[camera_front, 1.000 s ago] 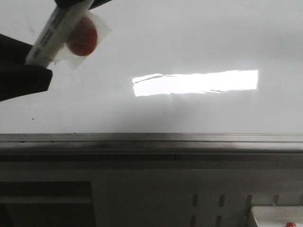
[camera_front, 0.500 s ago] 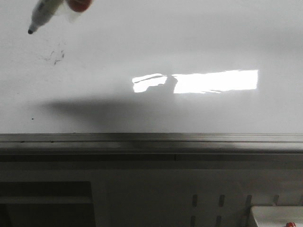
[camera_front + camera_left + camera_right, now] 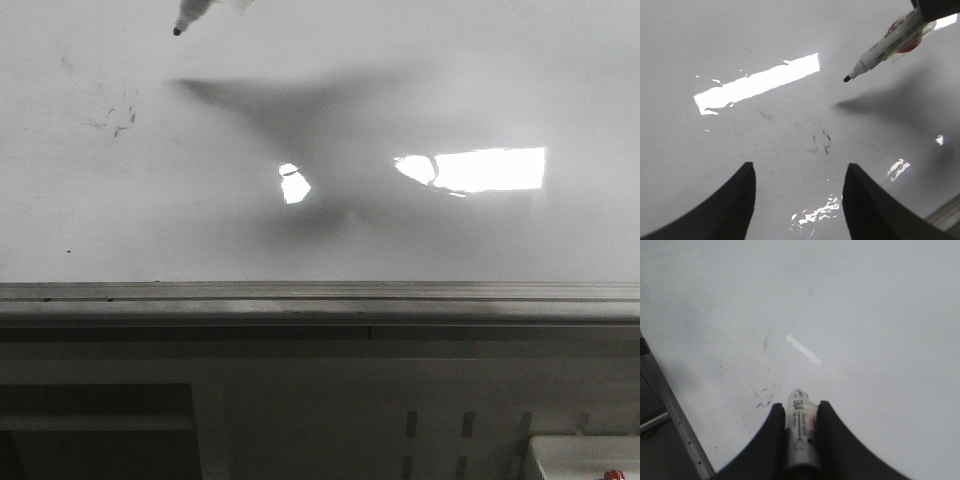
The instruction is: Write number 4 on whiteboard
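The whiteboard (image 3: 480,80) is a glossy white board with a grey edge rail (image 3: 320,292) and a bright light reflection (image 3: 490,168). No drawn 4 shows on it, only faint grey smudges (image 3: 118,118). My right gripper (image 3: 799,407) is shut on a white marker (image 3: 801,427) with a black tip. The marker's tip (image 3: 178,30) hangs above the board at the top of the front view, and the marker also shows in the left wrist view (image 3: 885,45). My left gripper (image 3: 799,170) is open and empty above the board, near the smudges (image 3: 821,142).
A white object with red marks (image 3: 585,458) sits below the board's rail at the lower right. A dark shadow of the arm lies across the board (image 3: 320,110).
The marker has moved up and to the right in the front view, now only its tip shows. The arm's shadow has shifted up and covers part of the light reflection.
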